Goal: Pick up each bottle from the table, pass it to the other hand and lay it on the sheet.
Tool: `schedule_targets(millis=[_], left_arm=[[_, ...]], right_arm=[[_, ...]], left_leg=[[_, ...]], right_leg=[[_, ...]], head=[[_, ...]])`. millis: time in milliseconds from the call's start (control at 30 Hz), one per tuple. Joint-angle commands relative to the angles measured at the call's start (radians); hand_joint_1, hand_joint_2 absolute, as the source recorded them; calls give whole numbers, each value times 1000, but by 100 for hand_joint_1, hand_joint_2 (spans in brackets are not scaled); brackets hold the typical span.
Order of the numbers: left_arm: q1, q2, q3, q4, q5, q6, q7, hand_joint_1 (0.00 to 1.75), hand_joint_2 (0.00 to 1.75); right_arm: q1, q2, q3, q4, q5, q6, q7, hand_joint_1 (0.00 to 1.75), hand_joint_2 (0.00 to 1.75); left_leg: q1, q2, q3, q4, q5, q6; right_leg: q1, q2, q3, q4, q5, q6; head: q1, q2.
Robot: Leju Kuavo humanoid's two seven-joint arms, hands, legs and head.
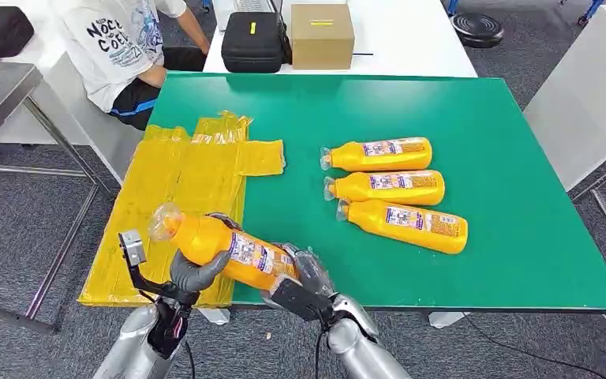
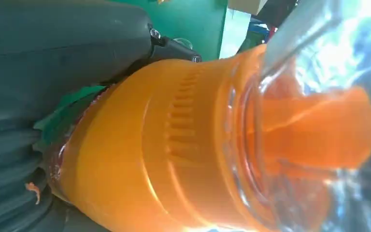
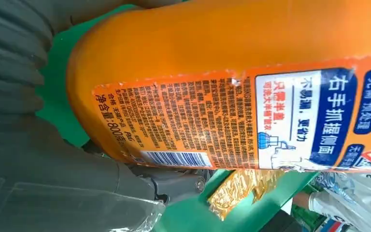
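Over on the left of the green table (image 1: 481,103) lies one crinkly yellow sheet (image 1: 181,181), shiny like foil or plastic, its left part hanging past the table edge. Just above its near end, one orange bottle (image 1: 225,249) is held up in the air, both hands on it at once. Left hand (image 1: 193,272) has its grey thumb and fingers (image 1: 205,272) curled under the bottle near the neck end; right hand (image 1: 304,276) is wrapped round the base end, fingers clamped on it. It's smooth glossy plastic with a ribbed shoulder and a clear cap (image 2: 319,121) over an orange spout. Its label is orange, white and blue with dense Chinese print, a barcode and "800"; the rest is too small for me.

Further right, three more of the same orange bottles (image 1: 387,188) lie on their sides in a stack-like row, caps pointing left, nearly touching.

Back behind the table: two black cases (image 1: 252,39), one plain cardboard box (image 1: 322,35), plus a seated person (image 1: 126,47) at the far left.
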Motion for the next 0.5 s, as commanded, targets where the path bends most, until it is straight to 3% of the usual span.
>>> schedule_targets(millis=[33, 267, 300, 333, 500], left_arm=[[-36, 0, 7, 25, 9, -8, 4, 175, 175], [-30, -7, 11, 6, 20, -14, 13, 175, 175], [-28, -6, 12, 2, 19, -13, 14, 175, 175], [-24, -4, 14, -3, 19, -11, 13, 175, 175], [-15, -2, 18, -15, 17, -10, 13, 175, 175]], right_arm=[[-31, -14, 29, 71, 3, 7, -5, 175, 175], [-43, -15, 40, 96, -4, -7, -7, 175, 175], [-41, -16, 42, 90, -4, -14, -10, 154, 175], [-38, -14, 43, 82, -5, -28, -14, 0, 175], [-37, -10, 41, 66, -20, -38, -18, 0, 175]], left_leg=[[2, -1, 3, 0, -1, -2], [2, 0, 4, 0, -1, -2], [2, 0, 4, 1, -2, -2], [3, 0, 5, 1, -2, -3], [2, 1, 5, 1, -3, -3]], right_leg=[[2, -1, 4, -1, -1, -2], [2, -1, 4, -1, -1, -2], [2, -1, 5, -1, -2, -2], [3, -1, 6, 0, -2, -2], [3, -1, 5, 0, -2, -2]], head=[[0, 0], [0, 0], [0, 0], [0, 0], [0, 0]])
